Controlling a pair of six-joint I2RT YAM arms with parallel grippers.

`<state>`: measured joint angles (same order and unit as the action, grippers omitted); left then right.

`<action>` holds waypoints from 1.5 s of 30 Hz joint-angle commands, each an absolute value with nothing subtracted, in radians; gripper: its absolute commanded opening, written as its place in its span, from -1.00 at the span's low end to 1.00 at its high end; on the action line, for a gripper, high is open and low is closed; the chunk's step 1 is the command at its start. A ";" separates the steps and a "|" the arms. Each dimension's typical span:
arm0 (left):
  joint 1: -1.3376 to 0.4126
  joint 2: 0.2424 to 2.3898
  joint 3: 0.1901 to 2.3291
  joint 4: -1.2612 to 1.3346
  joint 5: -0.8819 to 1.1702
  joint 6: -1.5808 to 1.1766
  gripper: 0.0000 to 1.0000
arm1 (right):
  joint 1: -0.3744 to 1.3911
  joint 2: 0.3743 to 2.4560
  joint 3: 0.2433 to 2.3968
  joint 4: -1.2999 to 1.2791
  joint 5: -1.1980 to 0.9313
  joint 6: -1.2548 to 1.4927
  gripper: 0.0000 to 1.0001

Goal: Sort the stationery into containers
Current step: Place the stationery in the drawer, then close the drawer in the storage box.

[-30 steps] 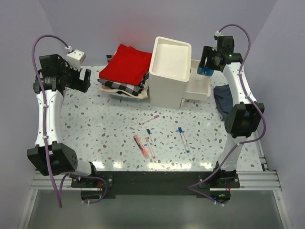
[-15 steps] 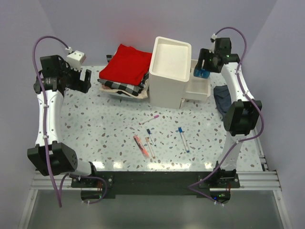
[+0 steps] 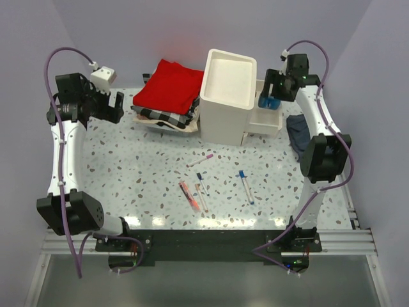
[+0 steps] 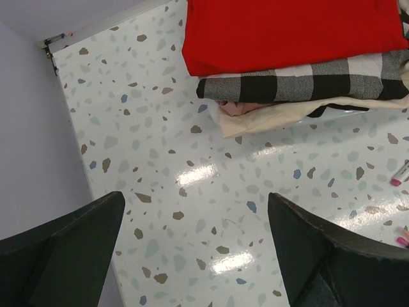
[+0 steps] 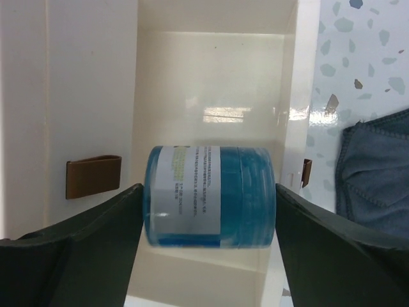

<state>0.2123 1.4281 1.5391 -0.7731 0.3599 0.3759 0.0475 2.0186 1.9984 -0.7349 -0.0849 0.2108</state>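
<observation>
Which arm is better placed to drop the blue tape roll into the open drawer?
Right. The right fingers hold the blue tape roll directly over the open drawer. The left fingers stand open and empty far off, near the folded cloths.

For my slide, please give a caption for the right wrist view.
Right gripper holds blue tape roll above an open white drawer.

Tape roll (image 5: 211,195) above pulled-out drawer (image 5: 211,83)
</observation>
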 commanded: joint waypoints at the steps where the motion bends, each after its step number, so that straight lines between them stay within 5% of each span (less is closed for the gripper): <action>1: 0.201 1.419 1.535 -0.726 0.383 0.350 0.97 | 0.052 1.894 1.994 -0.684 -0.130 0.230 0.72; 5: 0.195 1.431 1.552 -0.727 0.390 0.350 0.97 | 0.052 1.882 1.971 -0.678 -0.141 0.242 0.87; 14: 0.181 1.427 1.551 -0.690 0.413 0.331 0.96 | 0.052 1.763 1.965 -0.681 -0.089 0.199 0.87; 30: 0.167 1.159 1.318 -0.557 0.527 0.302 0.97 | 0.049 1.260 1.399 -0.768 0.018 0.112 0.88; 37: 0.167 0.931 1.154 -0.612 0.534 0.435 1.00 | 0.037 1.212 1.327 -0.879 0.052 -0.043 0.88; 45: 0.166 0.870 1.069 -0.612 0.514 0.436 1.00 | 0.021 1.342 1.488 -0.971 -0.006 -0.186 0.89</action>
